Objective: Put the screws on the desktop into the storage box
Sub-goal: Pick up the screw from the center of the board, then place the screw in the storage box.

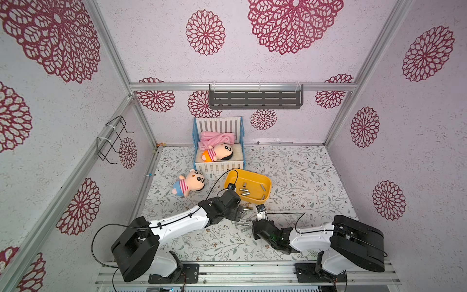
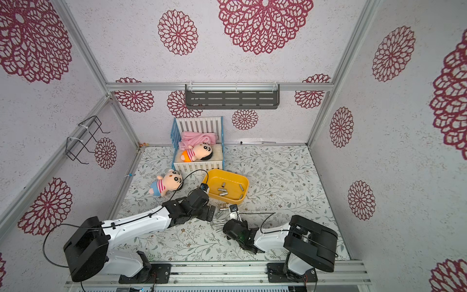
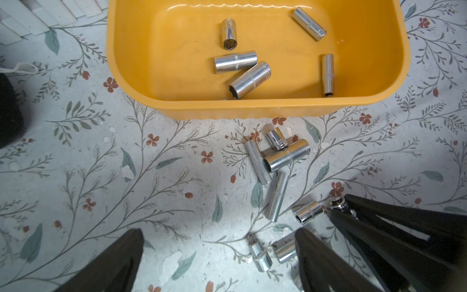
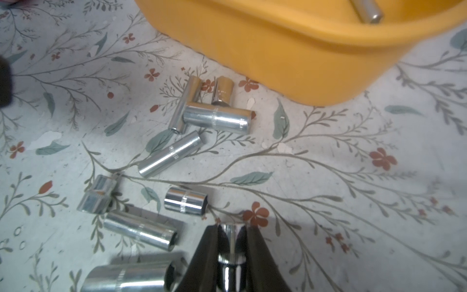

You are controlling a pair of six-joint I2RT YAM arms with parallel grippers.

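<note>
Pinching a short screw: right gripper, jaws pressed on it, its long axis running along the fingers, low over the desktop near the storage box.

Left gripper: jaws spread wide over the desktop, facing the box's near wall. One finger overlaps a loose screw; contact unclear.

Loose screws: about eight, lying flat between the box's near wall and the grippers, axes pointing all ways. Three touch in a cluster just beside the box.

Screws in the box: five, lying flat, two touching. The floor toward the box's far wall is open.
</note>
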